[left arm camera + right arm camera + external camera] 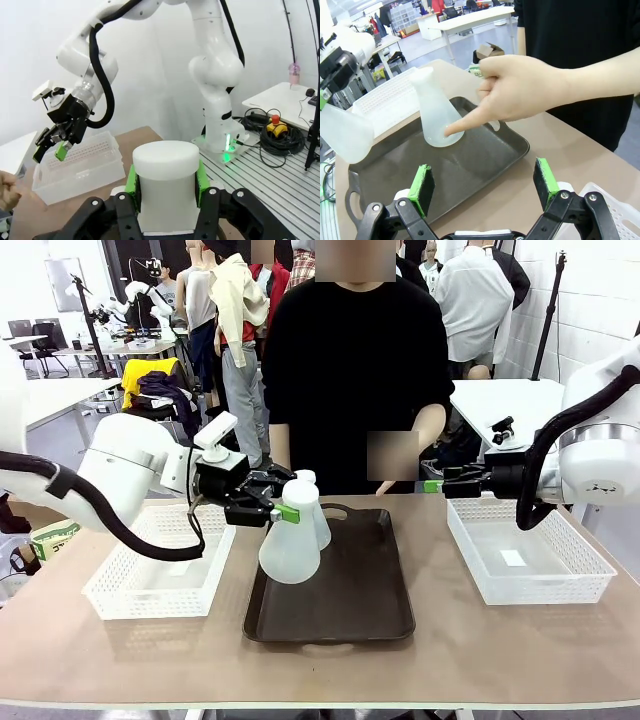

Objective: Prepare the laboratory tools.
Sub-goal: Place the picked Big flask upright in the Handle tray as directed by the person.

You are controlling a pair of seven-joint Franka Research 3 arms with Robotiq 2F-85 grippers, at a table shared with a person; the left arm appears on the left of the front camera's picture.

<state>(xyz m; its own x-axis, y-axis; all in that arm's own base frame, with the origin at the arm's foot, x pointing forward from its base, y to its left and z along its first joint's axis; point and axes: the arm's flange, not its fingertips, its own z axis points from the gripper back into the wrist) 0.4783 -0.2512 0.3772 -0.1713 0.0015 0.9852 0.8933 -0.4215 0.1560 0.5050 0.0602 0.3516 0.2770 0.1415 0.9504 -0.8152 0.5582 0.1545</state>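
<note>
Frosted flask [290, 545], neck clamped in my left gripper [283, 508], hangs over the tray [370, 610]; second flask [436, 112], upright on it under the person's finger [462, 123], lies ahead of my spread-open right gripper [485, 185].

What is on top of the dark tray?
One flask stands on the tray, with a person's finger pointing at it. The left claw holds another flask over it, hiding the tray behind.
</note>
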